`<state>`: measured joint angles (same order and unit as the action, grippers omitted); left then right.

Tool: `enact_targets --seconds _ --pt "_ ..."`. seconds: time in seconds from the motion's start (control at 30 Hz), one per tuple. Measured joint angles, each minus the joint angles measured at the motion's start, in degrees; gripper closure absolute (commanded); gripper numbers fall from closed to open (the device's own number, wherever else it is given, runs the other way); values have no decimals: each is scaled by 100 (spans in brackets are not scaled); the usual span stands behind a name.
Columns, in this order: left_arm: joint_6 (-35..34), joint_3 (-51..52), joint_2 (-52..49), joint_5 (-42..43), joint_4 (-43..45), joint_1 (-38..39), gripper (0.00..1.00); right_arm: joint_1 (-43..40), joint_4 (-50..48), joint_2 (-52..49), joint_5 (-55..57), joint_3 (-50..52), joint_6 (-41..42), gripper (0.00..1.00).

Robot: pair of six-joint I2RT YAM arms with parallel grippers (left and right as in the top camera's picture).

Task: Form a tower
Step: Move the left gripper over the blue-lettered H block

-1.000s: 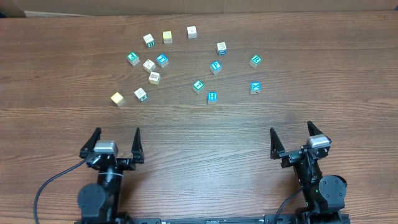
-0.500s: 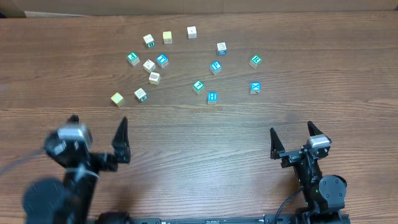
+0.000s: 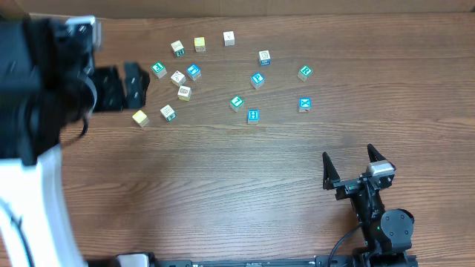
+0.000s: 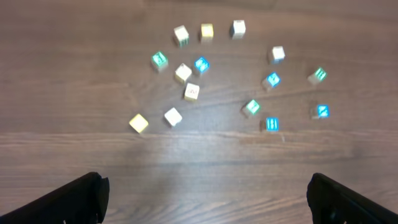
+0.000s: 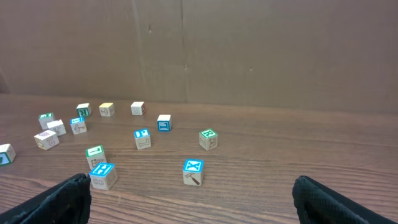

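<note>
Lifting the left gripper [image 3: 122,87] off the near edge and up over the table's [image 3: 237,170] far left, high above the yellow cube [image 3: 139,117]; spreading its jaws wide, grasping nothing. Keeping the right gripper [image 3: 347,154] parked at the near edge, likewise released and empty. Leaving the cubes [image 3: 237,102] scattered singly, unstacked; finding the blue X cube [image 3: 304,104] on the scatter's right side, well apart from both grippers.

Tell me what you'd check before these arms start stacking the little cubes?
1. Left hand open, empty: ok.
2. Right hand open, empty: ok.
3. Small wooden picture cubes all lying singly on the brown wooden table: ok.
4. Blue-faced wooden cube with white X clear of neighbours: ok.
5. Cream wooden cube apart from the blue-faced cube beside it: cannot tell.
</note>
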<state>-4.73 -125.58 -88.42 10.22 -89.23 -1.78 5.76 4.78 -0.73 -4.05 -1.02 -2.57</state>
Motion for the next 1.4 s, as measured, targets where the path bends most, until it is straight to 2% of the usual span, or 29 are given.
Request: enact_targets --seconds 0.3,0.4,0.57,0.67,0.77,0.87,1.03,1.1,1.17,1.4 --pt "-2 -177 -1648 448 -9 31 0 0 0 0 0 0 0 0" --pt "-76 -190 -2094 581 -13 31 27 2 2 0 0 0 -2 0" --pt "-282 -203 -2892 728 -96 68 80 0 0 0 0 0 -4 0" --pt "-393 -203 -3226 745 -151 127 89 0 2 0 0 0 -2 0" --pt "-413 -205 -3606 741 -162 278 88 2 0 0 0 0 -2 0" --pt "-415 -205 -3928 713 -140 459 83 2 0 0 0 0 0 0" --pt "-426 -205 -4382 446 -70 713 51 0 -2 0 0 0 0 0" --pt "-444 -205 -4492 286 28 787 49 0 0 0 0 0 -2 0" --pt "-442 -205 -4583 79 153 855 36 0 0 0 0 0 -4 0" --pt "-472 -205 -4675 -457 597 920 38 2 0 0 0 0 -2 0"
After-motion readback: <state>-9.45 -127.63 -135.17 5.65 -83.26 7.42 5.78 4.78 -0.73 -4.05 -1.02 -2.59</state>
